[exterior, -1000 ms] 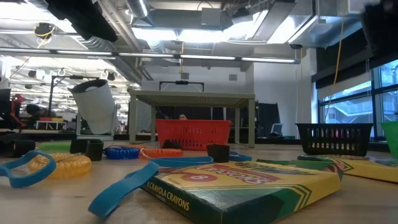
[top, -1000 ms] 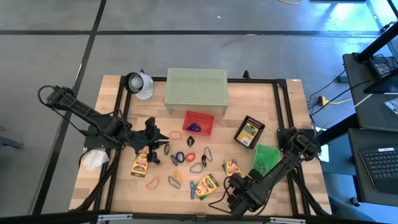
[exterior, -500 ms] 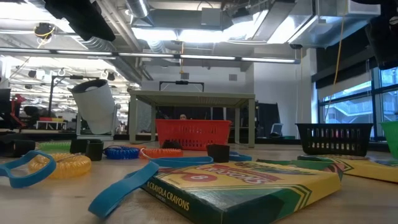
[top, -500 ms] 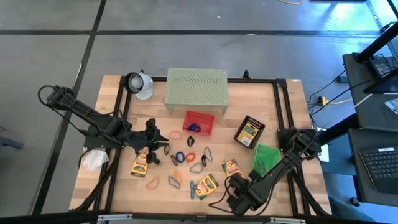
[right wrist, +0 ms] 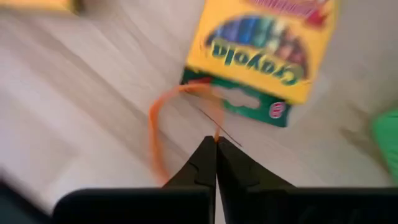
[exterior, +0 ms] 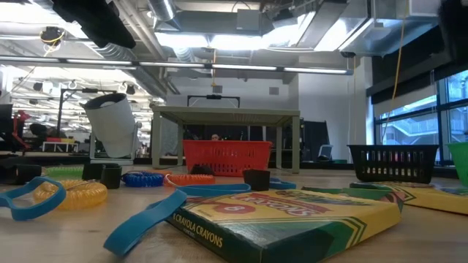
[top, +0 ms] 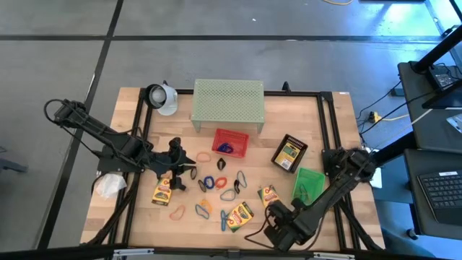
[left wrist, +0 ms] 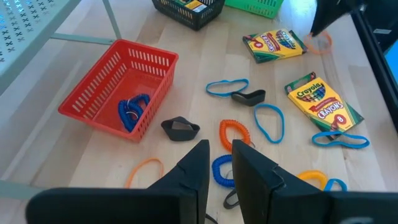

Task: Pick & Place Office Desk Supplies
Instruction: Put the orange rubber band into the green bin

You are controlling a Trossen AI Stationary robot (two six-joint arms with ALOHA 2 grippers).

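The right gripper (right wrist: 216,144) is pressed together, its tips pinching the near end of an orange loop (right wrist: 163,122) that lies flat on the table (top: 133,217). From the tips the loop runs ahead and bends round to the left in a wide, open arch, and its far end touches a crayon box (right wrist: 264,46), with a bit of green basket (right wrist: 387,134) off to one side. In the high view this gripper (top: 272,219) sits near the table's front edge, just beside that box (top: 269,195), and the green basket (top: 309,183) is the closest container, between the gripper and the right rail. I judge the way up is open; a low drag toward the basket would likely nudge the box.

The left gripper (left wrist: 217,168) hangs over the left middle of the table with its fingers a little apart, and I see nothing between them. A blue coil (left wrist: 221,169) lies just past its tips, an orange coil (left wrist: 235,132) and a black clip (left wrist: 180,129) beyond, and the red basket (left wrist: 102,81), holding a blue loop, farther on toward the shelf (top: 227,105). This arm is nearer the central scatter of loops and the red basket; the right arm is nearer the front boxes.
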